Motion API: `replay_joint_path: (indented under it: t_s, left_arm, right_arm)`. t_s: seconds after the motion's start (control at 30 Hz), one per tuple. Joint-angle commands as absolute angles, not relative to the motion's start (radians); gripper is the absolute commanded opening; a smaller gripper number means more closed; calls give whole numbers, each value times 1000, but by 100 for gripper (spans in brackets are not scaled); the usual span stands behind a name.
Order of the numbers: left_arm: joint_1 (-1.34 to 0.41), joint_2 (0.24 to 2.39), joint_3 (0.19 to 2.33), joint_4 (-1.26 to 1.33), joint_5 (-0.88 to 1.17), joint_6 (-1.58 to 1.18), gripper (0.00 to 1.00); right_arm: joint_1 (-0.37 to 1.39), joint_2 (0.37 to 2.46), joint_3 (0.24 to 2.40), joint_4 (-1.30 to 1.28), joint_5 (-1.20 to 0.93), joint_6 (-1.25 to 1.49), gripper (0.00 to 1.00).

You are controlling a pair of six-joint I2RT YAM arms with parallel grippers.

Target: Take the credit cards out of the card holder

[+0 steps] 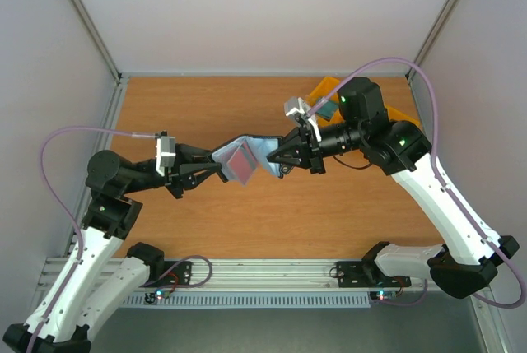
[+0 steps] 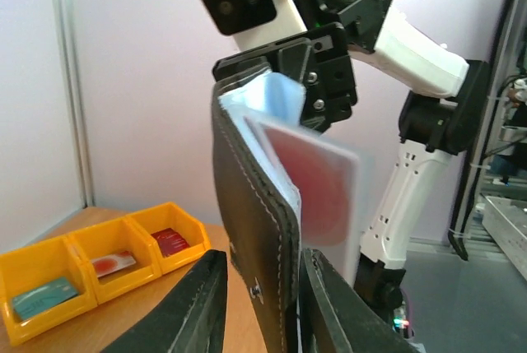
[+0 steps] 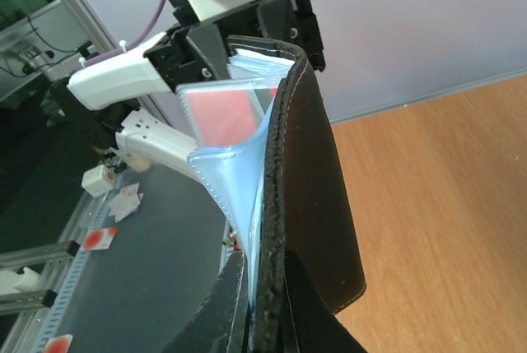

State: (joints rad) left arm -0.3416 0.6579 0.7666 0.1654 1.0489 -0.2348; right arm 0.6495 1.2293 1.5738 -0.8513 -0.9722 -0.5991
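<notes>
You have the orange-brown wooden table (image 1: pixel 263 221) underneath. Above its middle, the grey-blue bifold card holder with dark stitched edges (image 1: pixel 247 158) is spread open between both claws. The left gripper (image 1: pixel 218 174) is part open around one cover and the right gripper (image 1: pixel 282 164) is clamped tight on the other. A red plastic credit card (image 3: pixel 222 114) sits in its clear sleeve.

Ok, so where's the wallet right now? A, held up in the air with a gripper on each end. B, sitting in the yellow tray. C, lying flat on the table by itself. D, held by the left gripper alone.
A: the wallet hangs open above the table, with the left gripper part open around one edge and the right gripper clamped on the other, and a red card showing inside.
</notes>
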Motion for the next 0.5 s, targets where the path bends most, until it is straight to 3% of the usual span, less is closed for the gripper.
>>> replay_joint_path:
  t_s: [0.0,0.2,0.37,0.47]
  left_arm:
    - [-342,663,759,157,977,-205,26]
    - [-342,658,749,161,1011,-196,21]
    - [-342,661,750,180,1114,-184,35]
    - [-342,657,755,181,1195,-193,32]
  right_arm:
    - [648,1216,1589,-792,-1058,-577,1]
    - [648,1198,1588,-799,-1086,-608,1]
    - [648,1198,1599,-826,-1144,-643,1]
    - [632,1186,1615,-877,-1115,-695,1]
